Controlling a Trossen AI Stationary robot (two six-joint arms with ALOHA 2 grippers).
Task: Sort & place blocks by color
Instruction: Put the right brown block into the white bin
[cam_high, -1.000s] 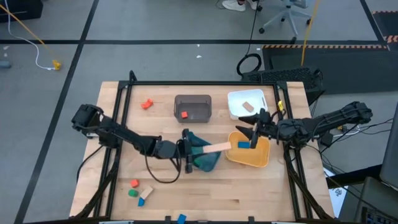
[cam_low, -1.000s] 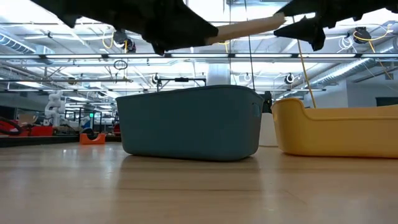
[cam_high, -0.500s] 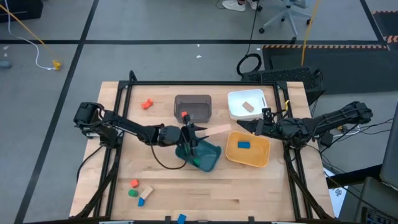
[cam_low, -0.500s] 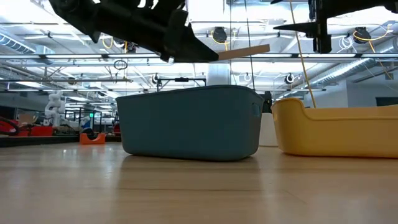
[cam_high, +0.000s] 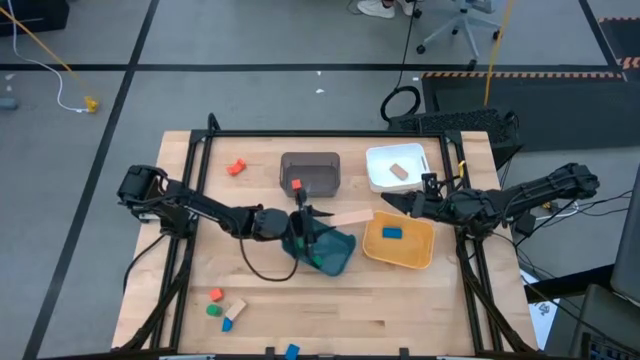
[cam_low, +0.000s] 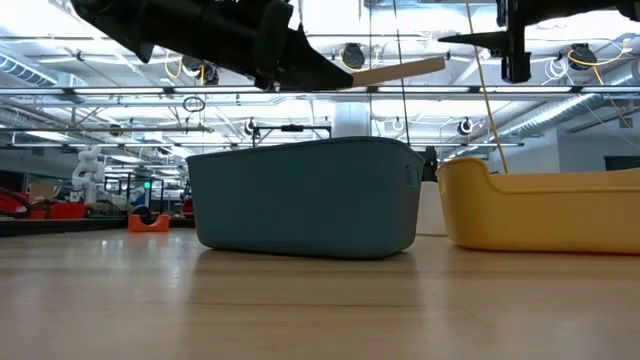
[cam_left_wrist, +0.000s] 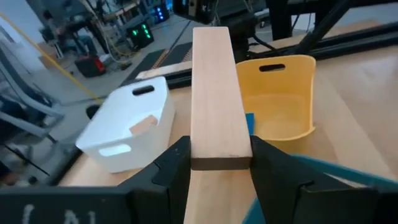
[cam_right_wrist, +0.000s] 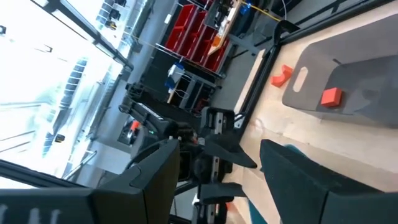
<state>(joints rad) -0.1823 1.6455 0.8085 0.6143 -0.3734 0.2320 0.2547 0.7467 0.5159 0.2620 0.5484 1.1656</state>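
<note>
From overhead I see the whole counter (cam_high: 400, 300), a light wooden top inside a black frame, with both arms reaching in toward its middle. Four trays sit across the centre: a teal tray (cam_high: 332, 252), a yellow tray (cam_high: 420, 255) to its right, a white tray (cam_high: 383, 165) behind the yellow one, and a grey tray (cam_high: 310, 165) to the left of the white one. The low view gives me only the teal tray's side wall and the yellow tray's rim, nothing of what lies inside them.

My left gripper (cam_high: 310, 222) hangs over the teal tray, jaws clamped on a long plain wood bar (cam_left_wrist: 214, 93). The left wrist view shows that grip best: both fingers (cam_left_wrist: 177, 165) press the bar's sides near its end, and the bar points out toward the yellow and white trays. From the low view the bar sits clear above the teal tray's rim.

My right gripper (cam_high: 398, 203) waits above the gap between the white and yellow trays, jaws apart and empty.

The overhead view shows the smaller blocks: a blue block (cam_high: 391, 233) in the yellow tray, a wood piece (cam_high: 399, 171) in the white, a red block (cam_high: 296, 185) in the grey, a green block (cam_high: 315, 262) in the teal. Another red block (cam_high: 236, 167) lies loose at the counter's far left, and a small cluster (cam_high: 222, 307) of orange, green, wood and blue lies near the front left.
</note>
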